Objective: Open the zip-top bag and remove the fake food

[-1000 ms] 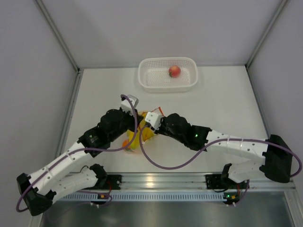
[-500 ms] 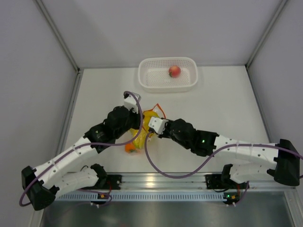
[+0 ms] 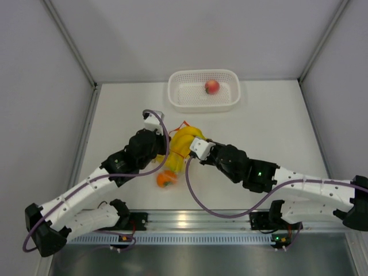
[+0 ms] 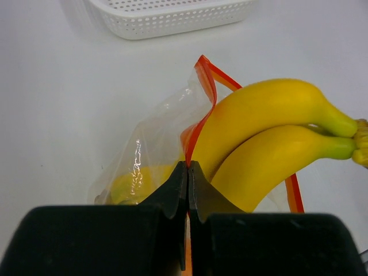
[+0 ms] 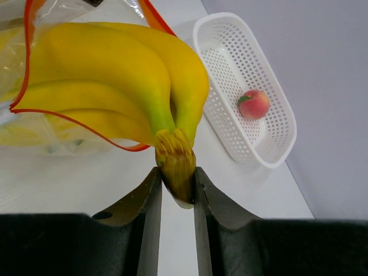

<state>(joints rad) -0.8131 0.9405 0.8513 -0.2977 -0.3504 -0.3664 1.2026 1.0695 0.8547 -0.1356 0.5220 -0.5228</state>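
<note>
Clamping banana stem [image 5: 175, 158], right claw [image 5: 177, 175], left claw [image 4: 188, 168] pinching bag [image 4: 154, 135]

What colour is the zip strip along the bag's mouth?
Orange-red. The zip strip shows best in the right wrist view.

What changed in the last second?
The right gripper, shut on the banana bunch by its stem, drew back rightward, pulling it farther out of the zip-top bag. The orange fruit still lies inside the bag. The left gripper stays pinched on the bag's edge; peach unmoved in the basket.
</note>
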